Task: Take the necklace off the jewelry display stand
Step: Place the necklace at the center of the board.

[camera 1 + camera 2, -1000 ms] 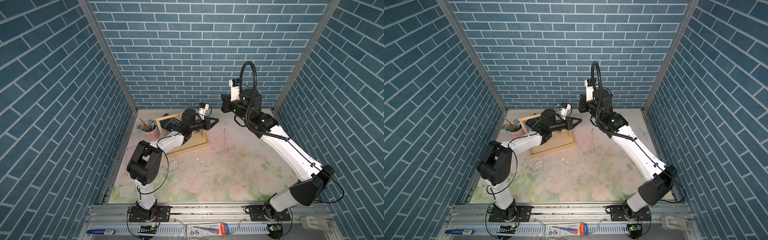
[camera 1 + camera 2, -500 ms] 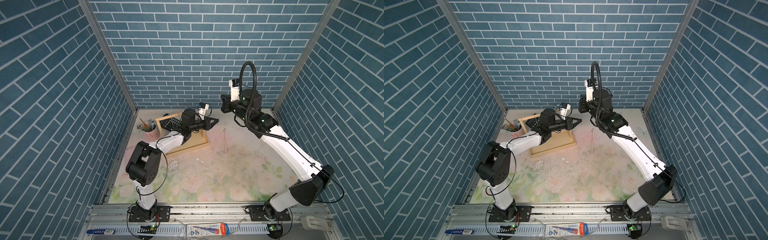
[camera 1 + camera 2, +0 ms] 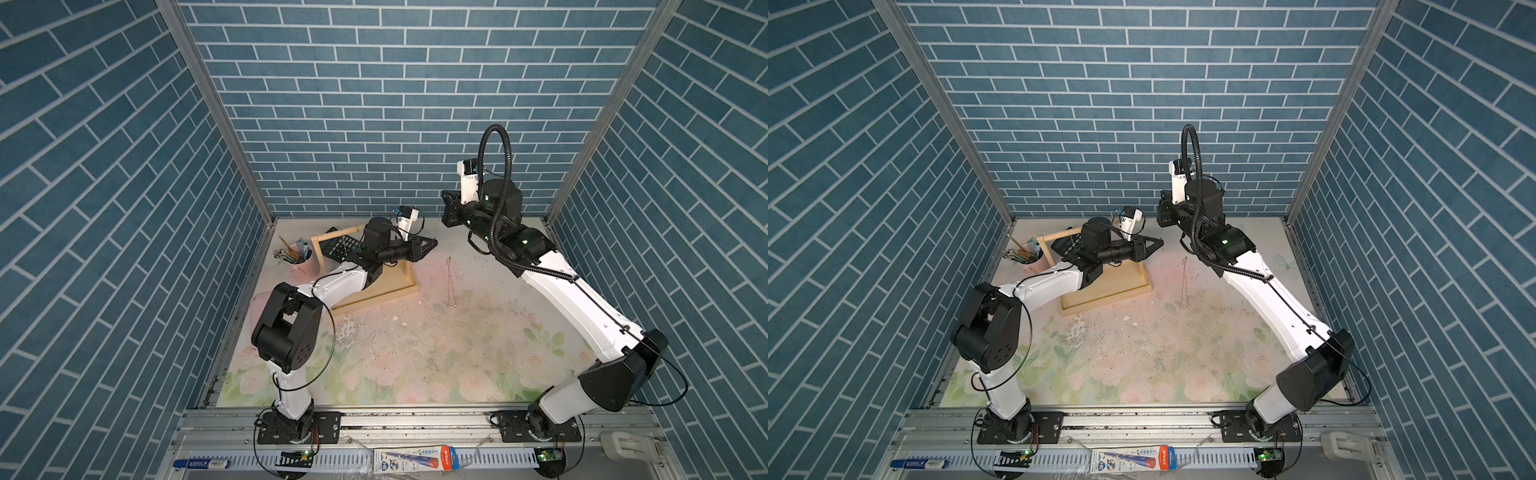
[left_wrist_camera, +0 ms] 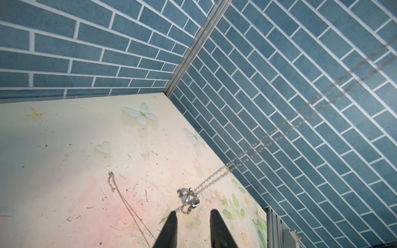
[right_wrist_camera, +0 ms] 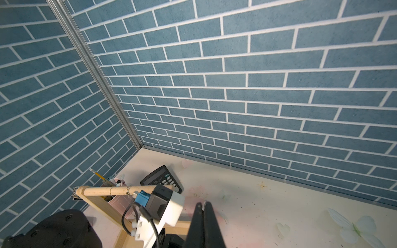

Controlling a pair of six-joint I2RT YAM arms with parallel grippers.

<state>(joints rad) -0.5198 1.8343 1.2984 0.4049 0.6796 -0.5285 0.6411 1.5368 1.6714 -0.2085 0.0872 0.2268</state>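
The jewelry display stand [image 3: 390, 291] is pale wood, at the back left of the mat. Small chains still hang on its top dowel [image 5: 103, 190]. The necklace's silver pendant [image 4: 188, 198] hangs in the air just ahead of my left gripper [image 4: 193, 213]. That gripper is open, and a chain end touches one fingertip [image 4: 173, 214]. The chain runs up and away from the pendant. My right gripper [image 5: 203, 204] is shut, with a bit of silver chain pinched at its tip. In a top view it hovers [image 3: 448, 210] above and behind the left gripper [image 3: 434, 243], beside the stand.
Another thin chain [image 3: 451, 282] lies stretched on the floral mat right of the stand. A pink pencil cup [image 3: 303, 262] and a black calculator [image 3: 338, 247] sit behind the stand near the back left corner. White flecks [image 3: 349, 328] litter the mat. Brick walls close three sides.
The left gripper's jaws have parted. Neither arm has visibly shifted.
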